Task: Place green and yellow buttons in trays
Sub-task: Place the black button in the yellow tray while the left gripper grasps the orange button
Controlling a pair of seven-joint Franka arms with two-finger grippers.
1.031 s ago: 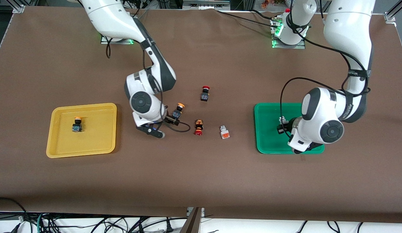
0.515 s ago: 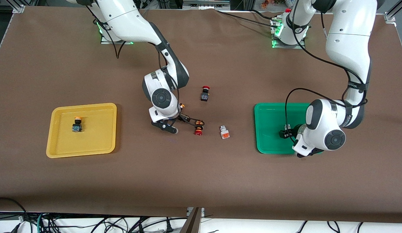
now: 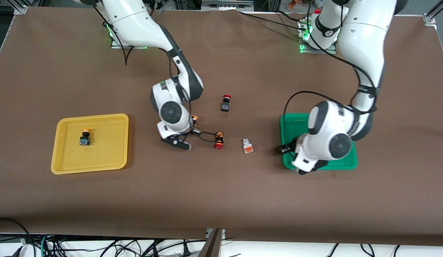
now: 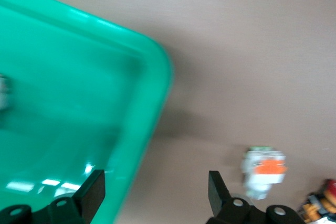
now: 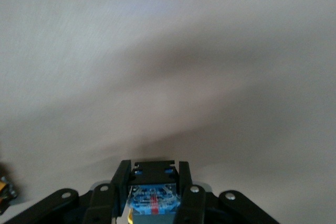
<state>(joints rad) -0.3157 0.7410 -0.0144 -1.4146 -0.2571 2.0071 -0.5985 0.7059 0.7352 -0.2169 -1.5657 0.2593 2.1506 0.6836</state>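
Brown table (image 3: 221, 200), yellow tray (image 3: 66, 165), green tray (image 3: 287, 123), red-capped buttons (image 3: 225, 103), orange-faced block (image 3: 247, 146)

Yellow tray (image 3: 64, 164) toward the right arm's end, holding one yellow-capped button (image 3: 85, 137). Second yellow-capped button (image 5: 152, 199) clamped between the right gripper's (image 5: 153, 188) fingers, above bare table mid-table. Orange-faced grey block (image 3: 247, 146) on the table near the green tray (image 3: 286, 125). Another grey block (image 4: 3, 92) just visible inside that tray.
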